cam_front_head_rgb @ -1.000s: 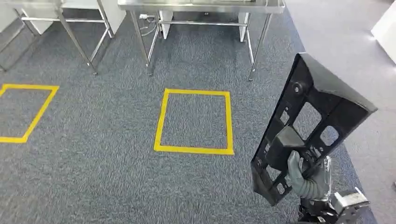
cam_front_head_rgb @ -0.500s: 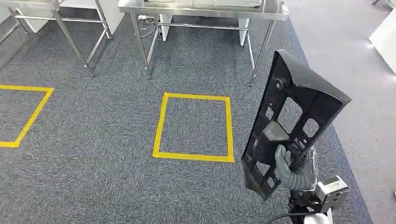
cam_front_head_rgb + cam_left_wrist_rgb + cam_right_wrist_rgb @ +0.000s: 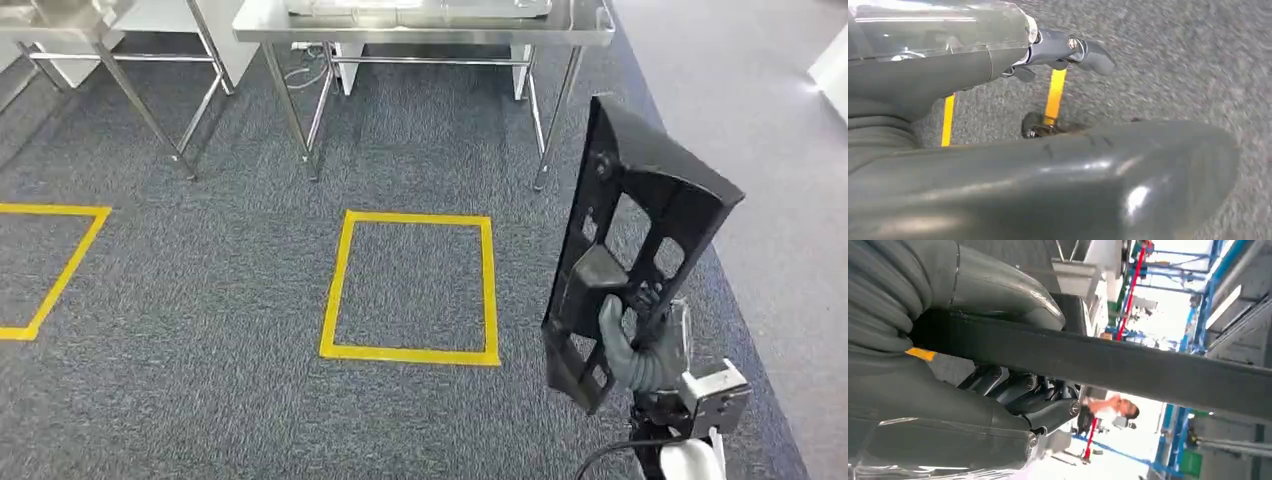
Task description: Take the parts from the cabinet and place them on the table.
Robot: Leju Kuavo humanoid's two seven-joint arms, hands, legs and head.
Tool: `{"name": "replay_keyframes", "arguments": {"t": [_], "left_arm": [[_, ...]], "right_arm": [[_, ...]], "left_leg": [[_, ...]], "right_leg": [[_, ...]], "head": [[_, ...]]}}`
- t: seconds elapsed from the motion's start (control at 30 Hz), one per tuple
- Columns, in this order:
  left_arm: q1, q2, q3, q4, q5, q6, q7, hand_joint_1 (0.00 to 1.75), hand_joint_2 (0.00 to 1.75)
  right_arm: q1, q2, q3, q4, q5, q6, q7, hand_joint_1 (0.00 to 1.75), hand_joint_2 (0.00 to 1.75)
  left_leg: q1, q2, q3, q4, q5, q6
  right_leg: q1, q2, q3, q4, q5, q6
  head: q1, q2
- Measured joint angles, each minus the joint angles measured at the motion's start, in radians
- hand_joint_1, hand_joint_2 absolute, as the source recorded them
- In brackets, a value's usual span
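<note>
A long black part [image 3: 632, 240], pierced with cut-outs, is held upright and slightly tilted in the right hand [image 3: 640, 352], whose grey fingers are wrapped round a bar near the part's lower end; in the right wrist view the same part [image 3: 1128, 365] is seen as a dark bar crossing between the thumb and the fingers of that hand [image 3: 973, 365]. The left hand [image 3: 1038, 150] is seen hanging over the carpet in the left wrist view with nothing in it, the thumb and fingers held apart. A steel table [image 3: 420, 25] stands ahead of the right hand and to its left, and a flat tray-like object [image 3: 420, 8] lies on its top; what that object holds cannot be told. A second steel table [image 3: 60, 20] stands further left. The floor is covered by blue-grey carpet [image 3: 200, 300], on which a yellow taped square [image 3: 340, 290] is marked just left of the held part, with part of another yellow square [image 3: 60, 260] further left. A paler grey floor strip [image 3: 780, 200] lies to the right of the hand.
</note>
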Motion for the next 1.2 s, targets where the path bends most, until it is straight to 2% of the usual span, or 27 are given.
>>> {"name": "replay_keyframes", "arguments": {"t": [0.03, 0.07, 0.1, 0.13, 0.17, 0.2, 0.23, 0.27, 0.33, 0.37, 0.43, 0.5, 0.57, 0.6, 0.63, 0.7, 0.73, 0.77, 0.8, 0.87, 0.9, 0.97, 1.03, 1.07, 1.1, 1.13, 1.2], "left_arm": [[0.002, 0.000, 0.000, 0.000, 0.000, 0.000, 0.000, 0.00, 0.00], [0.004, 0.000, 0.000, 0.000, 0.000, -0.001, 0.000, 0.00, 0.00], [0.006, 0.000, 0.000, 0.000, 0.000, -0.001, -0.001, 0.00, 0.00], [0.006, 0.000, 0.000, 0.000, 0.000, -0.002, -0.001, 0.00, 0.00], [0.006, 0.000, 0.000, 0.000, 0.000, -0.002, -0.001, 0.00, 0.00], [0.010, 0.005, 0.001, 0.000, 0.001, -0.002, -0.001, 0.00, 0.00], [0.009, 0.010, 0.003, 0.000, 0.003, -0.002, -0.002, 0.00, 0.00], [0.009, 0.008, 0.003, 0.000, 0.004, -0.003, -0.002, 0.00, 0.00], [0.008, 0.007, 0.003, 0.000, 0.005, -0.004, -0.002, 0.00, 0.00], [0.008, 0.004, 0.004, 0.000, 0.006, -0.004, -0.002, 0.00, 0.00], [0.004, 0.004, 0.004, 0.000, 0.006, -0.005, -0.002, 0.00, 0.00], [0.003, 0.003, 0.005, 0.000, 0.006, -0.005, -0.002, 0.00, 0.00], [0.004, 0.003, 0.005, 0.000, 0.006, -0.006, 0.000, 0.00, 0.00], [0.004, 0.002, 0.005, 0.000, 0.005, -0.006, 0.001, 0.00, 0.00], [0.005, 0.001, 0.005, 0.000, 0.004, -0.006, 0.002, 0.00, 0.00], [0.005, 0.000, 0.006, 0.000, 0.003, -0.006, 0.003, 0.00, 0.00], [0.004, 0.000, 0.008, 0.000, 0.003, -0.006, 0.003, 0.00, 0.00], [0.000, 0.000, 0.010, 0.000, 0.004, -0.006, 0.003, 0.00, 0.00], [-0.003, -0.001, 0.011, 0.000, 0.004, -0.005, 0.004, 0.00, 0.00], [-0.002, -0.003, 0.015, 0.000, 0.006, 0.001, 0.007, 0.00, 0.00], [-0.002, -0.003, 0.016, 0.000, 0.006, 0.003, 0.008, 0.00, 0.00], [-0.003, -0.003, 0.020, 0.000, 0.007, 0.004, 0.010, 0.00, 0.00], [-0.003, -0.004, 0.023, 0.000, 0.008, 0.006, 0.012, 0.00, 0.00], [-0.001, -0.004, 0.024, 0.000, 0.010, 0.008, 0.014, 0.00, 0.00], [0.001, -0.004, 0.024, 0.000, 0.010, 0.009, 0.016, 0.00, 0.00], [0.002, -0.004, 0.026, 0.000, 0.010, 0.010, 0.017, 0.00, 0.00], [0.003, -0.004, 0.028, 0.000, 0.011, 0.011, 0.019, 0.00, 0.00]], "right_arm": [[0.000, -0.001, 0.000, 0.001, 0.000, 0.000, 0.000, 1.75, 1.75], [0.001, -0.002, 0.000, 0.002, 0.000, 0.000, 0.000, 1.75, 1.75], [0.001, -0.004, 0.000, 0.002, 0.000, 0.000, 0.000, 1.75, 1.75], [0.001, -0.005, 0.000, 0.002, 0.000, 0.000, 0.000, 1.75, 1.75], [0.001, -0.006, 0.000, 0.002, 0.000, 0.000, 0.000, 1.75, 1.75], [0.001, -0.007, 0.000, 0.003, 0.000, 0.000, 0.000, 1.75, 1.75], [-0.003, -0.008, 0.000, 0.005, 0.000, 0.000, 0.001, 1.75, 1.75], [-0.002, -0.008, 0.000, 0.005, 0.002, -0.001, 0.003, 1.75, 1.75], [0.000, -0.008, 0.000, 0.005, 0.011, -0.003, 0.011, 1.75, 1.75], [-0.003, -0.008, 0.001, 0.003, 0.016, -0.003, 0.015, 1.75, 1.75], [-0.008, -0.008, 0.004, -0.001, 0.024, -0.003, 0.018, 1.75, 1.75], [-0.015, -0.009, 0.004, 0.000, 0.027, -0.003, 0.025, 1.75, 1.75], [-0.014, -0.009, 0.004, 0.003, 0.027, 0.003, 0.032, 1.75, 1.75], [-0.014, -0.009, 0.004, 0.005, 0.026, 0.007, 0.034, 1.75, 1.75], [-0.015, -0.009, 0.004, 0.008, 0.026, 0.010, 0.035, 1.75, 1.75], [-0.015, -0.009, 0.004, 0.011, 0.052, 0.005, 0.041, 1.75, 1.75], [-0.015, -0.010, 0.005, 0.015, 0.069, 0.002, 0.045, 1.75, 1.75], [-0.016, -0.010, 0.007, 0.019, 0.079, 0.000, 0.052, 1.75, 1.75], [-0.012, -0.010, 0.009, 0.019, 0.088, 0.000, 0.059, 1.75, 1.75], [-0.011, -0.010, 0.018, 0.019, 0.103, 0.000, 0.072, 1.75, 1.75], [-0.010, -0.009, 0.023, 0.019, 0.106, 0.001, 0.076, 1.75, 1.75], [-0.011, -0.008, 0.027, 0.020, 0.116, 0.001, 0.086, 1.75, 1.75], [-0.011, -0.006, 0.033, 0.027, 0.117, 0.010, 0.103, 1.75, 1.75], [-0.011, -0.005, 0.035, 0.031, 0.114, 0.013, 0.108, 1.75, 1.75], [-0.011, -0.003, 0.037, 0.035, 0.114, 0.016, 0.109, 1.75, 1.75], [-0.011, -0.002, 0.037, 0.037, 0.114, 0.018, 0.110, 1.75, 1.75], [-0.015, 0.003, 0.042, 0.042, 0.116, 0.021, 0.114, 1.75, 1.75]], "left_leg": [[-0.002, 0.000, -0.037, 0.037, -0.042, 0.000], [-0.004, 0.000, -0.060, 0.039, -0.058, 0.004], [-0.009, 0.000, -0.066, 0.005, -0.044, 0.013], [-0.014, -0.001, -0.061, -0.052, -0.005, 0.024], [-0.021, -0.001, -0.051, -0.128, 0.068, 0.042], [-0.038, -0.002, -0.049, -0.210, 0.184, 0.071], [-0.045, -0.015, -0.058, -0.210, 0.197, 0.074], [-0.046, -0.015, -0.048, -0.227, 0.184, 0.071], [-0.047, -0.010, -0.039, -0.245, 0.190, 0.075], [-0.042, -0.011, -0.011, -0.262, 0.191, 0.081], [-0.033, -0.009, 0.020, -0.283, 0.189, 0.084], [-0.028, -0.010, 0.036, -0.284, 0.174, 0.080], [-0.023, -0.010, 0.056, -0.283, 0.155, 0.075], [-0.019, -0.011, 0.070, -0.283, 0.144, 0.070], [-0.014, -0.014, 0.087, -0.283, 0.132, 0.063], [-0.007, -0.023, 0.122, -0.283, 0.104, 0.048], [-0.007, -0.024, 0.129, -0.278, 0.094, 0.041], [-0.007, -0.030, 0.124, -0.279, 0.088, 0.033], [-0.007, -0.033, 0.121, -0.284, 0.082, 0.025], [-0.006, -0.033, 0.135, -0.279, 0.085, 0.015], [-0.004, -0.027, 0.126, -0.259, 0.083, 0.013], [-0.004, -0.009, 0.058, -0.136, 0.071, 0.006], [-0.004, -0.007, -0.046, 0.011, -0.001, 0.002], [-0.004, -0.007, -0.082, 0.046, -0.019, 0.003], [-0.005, -0.007, -0.096, 0.040, -0.013, 0.006], [-0.007, -0.007, -0.095, 0.005, 0.014, 0.012], [-0.016, -0.005, -0.060, -0.159, 0.143, 0.036]], "right_leg": [[0.003, 0.003, 0.011, 0.000, -0.010, -0.003], [0.008, 0.007, 0.026, 0.000, -0.020, -0.005], [0.013, 0.010, 0.044, 0.000, -0.032, -0.006], [0.019, 0.011, 0.062, 0.000, -0.044, -0.007], [0.024, 0.011, 0.081, -0.001, -0.057, -0.008], [0.020, 0.011, 0.085, -0.005, -0.069, -0.010], [0.027, 0.014, 0.097, 0.000, -0.075, -0.004], [0.022, 0.019, 0.093, -0.004, -0.079, 0.001], [0.018, 0.019, 0.100, 0.005, -0.068, 0.010], [0.022, 0.019, 0.106, 0.006, -0.065, 0.016], [0.019, 0.011, 0.070, 0.081, -0.081, 0.029], [0.007, 0.010, -0.020, 0.210, -0.132, 0.044], [-0.005, 0.007, -0.091, 0.277, -0.174, 0.057], [-0.009, 0.005, -0.099, 0.254, -0.159, 0.064], [-0.014, 0.003, -0.088, 0.199, -0.120, 0.071], [-0.026, 0.011, -0.043, 0.030, 0.025, 0.085], [-0.027, 0.024, -0.047, 0.009, 0.054, 0.085], [-0.018, 0.019, -0.045, 0.002, 0.030, 0.068], [-0.015, 0.015, -0.045, 0.008, 0.042, 0.056], [-0.014, 0.008, -0.036, 0.006, 0.029, 0.037], [-0.018, 0.005, -0.022, -0.002, 0.024, 0.029], [-0.015, -0.003, -0.001, -0.004, 0.007, 0.015], [-0.008, -0.007, 0.019, -0.004, -0.014, 0.010], [-0.004, -0.007, 0.032, -0.004, -0.025, 0.008], [-0.001, -0.007, 0.047, -0.004, -0.035, 0.006], [0.001, -0.006, 0.061, -0.004, -0.045, 0.006], [0.008, -0.007, 0.101, -0.005, -0.072, 0.006]], "head": [[0.000, 0.000], [0.000, 0.000], [0.000, 0.000], [0.000, 0.000], [0.000, 0.000], [0.000, 0.000], [0.002, 0.000], [0.001, 0.000], [0.001, 0.000], [0.001, 0.000], [0.002, 0.000], [0.002, 0.000], [0.002, 0.000], [0.002, 0.000], [0.002, 0.000], [0.002, 0.000], [0.001, 0.000], [0.005, 0.000], [0.005, 0.000], [0.006, 0.000], [0.006, 0.000], [0.006, 0.000], [0.006, 0.000], [0.006, 0.000], [0.006, 0.000], [0.006, 0.000], [0.006, 0.000]]}}
